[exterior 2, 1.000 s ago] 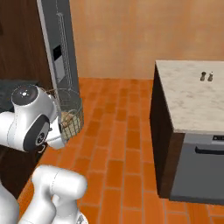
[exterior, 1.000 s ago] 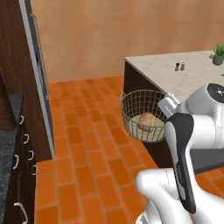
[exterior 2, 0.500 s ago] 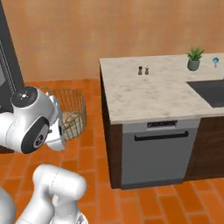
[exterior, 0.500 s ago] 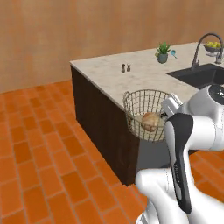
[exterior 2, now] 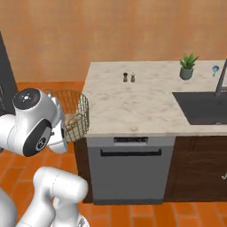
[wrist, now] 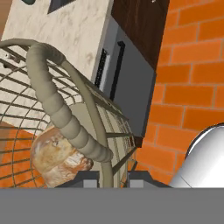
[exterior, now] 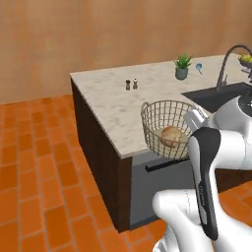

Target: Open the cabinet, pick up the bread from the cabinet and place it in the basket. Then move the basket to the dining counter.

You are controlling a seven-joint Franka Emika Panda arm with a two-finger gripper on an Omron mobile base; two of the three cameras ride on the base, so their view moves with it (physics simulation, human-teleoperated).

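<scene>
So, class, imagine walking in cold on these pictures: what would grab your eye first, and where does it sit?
First, the wire basket held up by the gripper, which grips its rim, with the bread lying in its bottom. It hangs at the edge of the pale marble dining counter, above the brick floor. Further back on that counter stand two small shakers and a potted plant beside a dark sink.

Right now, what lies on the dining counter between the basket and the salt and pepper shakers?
Nothing: in the left base view, bare marble dining counter separates the basket from the shakers.
</scene>
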